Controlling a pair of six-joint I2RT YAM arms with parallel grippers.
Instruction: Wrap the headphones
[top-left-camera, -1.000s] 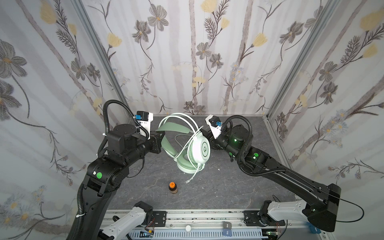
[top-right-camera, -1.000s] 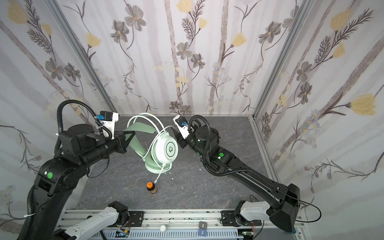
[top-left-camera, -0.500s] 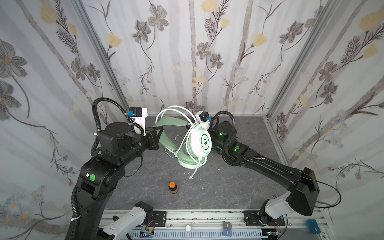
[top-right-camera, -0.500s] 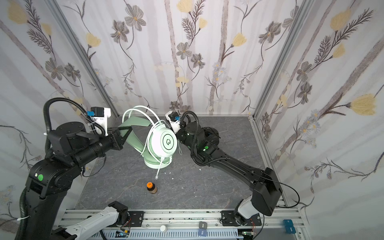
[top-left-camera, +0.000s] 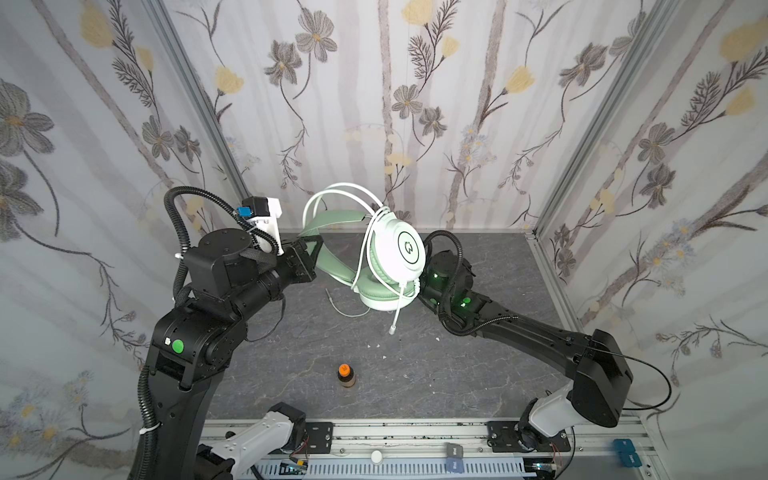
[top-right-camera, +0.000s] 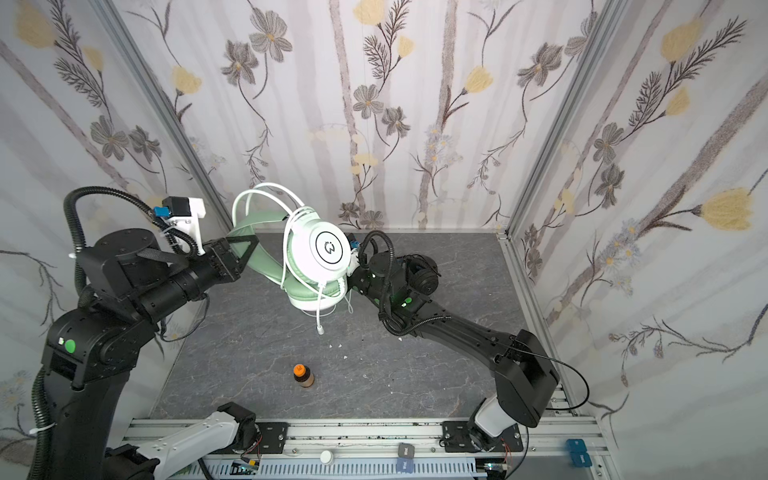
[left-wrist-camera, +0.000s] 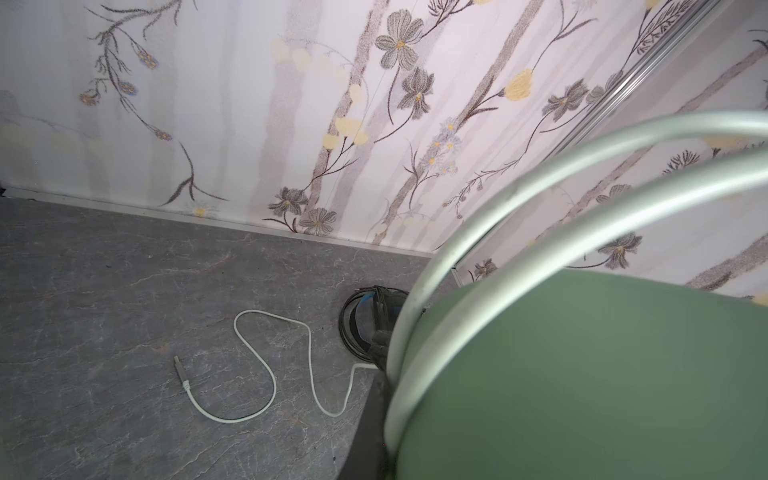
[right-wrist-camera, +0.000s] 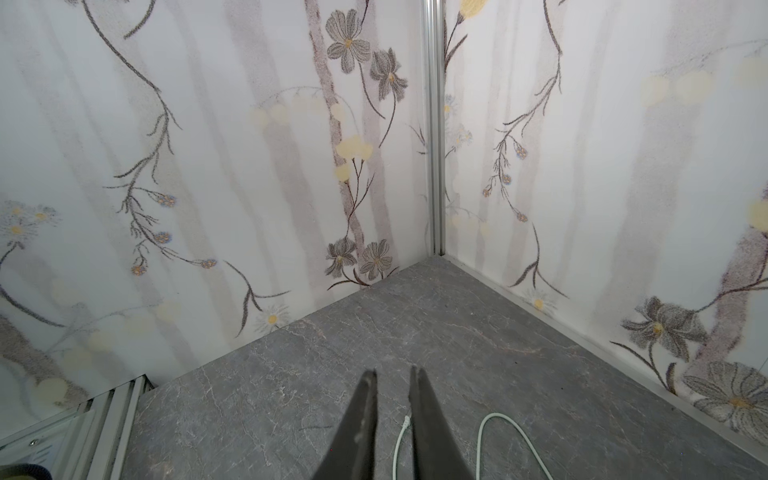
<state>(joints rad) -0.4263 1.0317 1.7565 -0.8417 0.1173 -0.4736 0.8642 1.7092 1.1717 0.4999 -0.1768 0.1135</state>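
Dark, tapering fingers (right-wrist-camera: 357, 419) of our right gripper (right-wrist-camera: 392, 374) stand a narrow slit apart over the table (right-wrist-camera: 415, 324), holding nothing that we can see. A stretch of the thin white cable (right-wrist-camera: 498, 424) shows through the slit, and we cannot tell whether it touches them. In both top views this gripper is hidden behind the headset. Our left gripper (top-left-camera: 316, 243), its black triangular fingers pressed together, pinches the broad, soft-looking green band of the mint-green headphones (top-left-camera: 399, 253) and holds them up, tilted, near the back wall. One glossy round white cup with a ringed logo is turned upward and the padded green cup hangs below it; that lower cup is clear of the table. Two slim white hoops arch over the band, turns of cable cross the upper cup, and a stiff white microphone boom (top-left-camera: 395, 320) hangs down. The loose cable snakes across the grey, marble-veined surface to a metal plug (left-wrist-camera: 179, 370). The black headphones (top-right-camera: 422, 274), round and matte with blue inside, lie just beyond our right arm's wrist. A small brown bottle (top-left-camera: 345, 374) with an orange cap stands upright toward the front. Compared with a second ago, the green headset sits farther back and higher, our right gripper has slipped from beside the upper cup to behind it, our right arm has folded in toward the middle, and the bottle has not moved.
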